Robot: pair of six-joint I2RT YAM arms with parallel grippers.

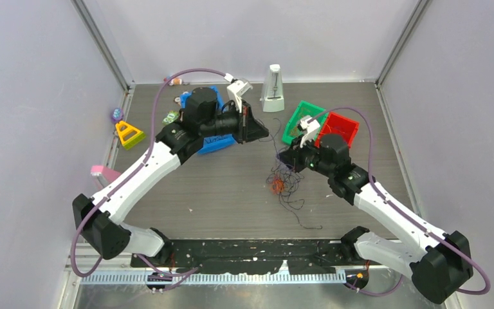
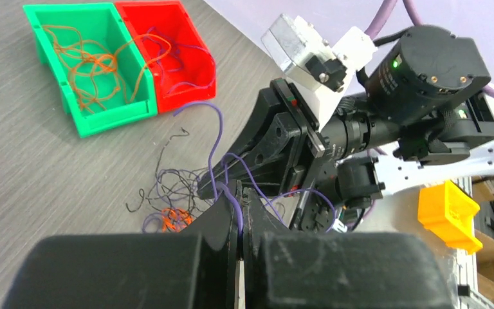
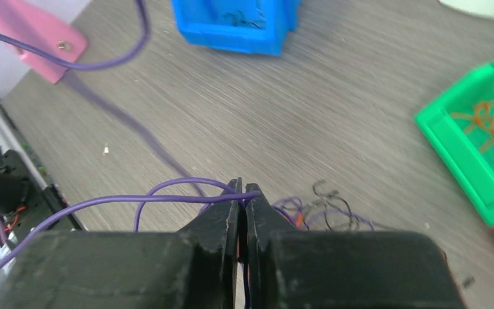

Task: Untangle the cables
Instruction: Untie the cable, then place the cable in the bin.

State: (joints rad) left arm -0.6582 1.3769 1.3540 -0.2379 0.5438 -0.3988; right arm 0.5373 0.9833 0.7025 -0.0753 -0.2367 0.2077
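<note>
Cables [image 1: 284, 185] lay in a loose orange-and-dark tangle just right of centre in the overhead view, directly below the right gripper [image 3: 243, 190]. Its fingers were pressed together on a purple strand [image 3: 167, 198] that ran off to the lower left. Left gripper [image 2: 240, 196] was also clamped tight, with a purple strand in the seam; could not tell if it was the same one. Green bin [image 2: 103, 116], upper left of the left wrist view, held orange strands. Red bin [image 2: 190, 80], touching it, held purple and orange strands.
</note>
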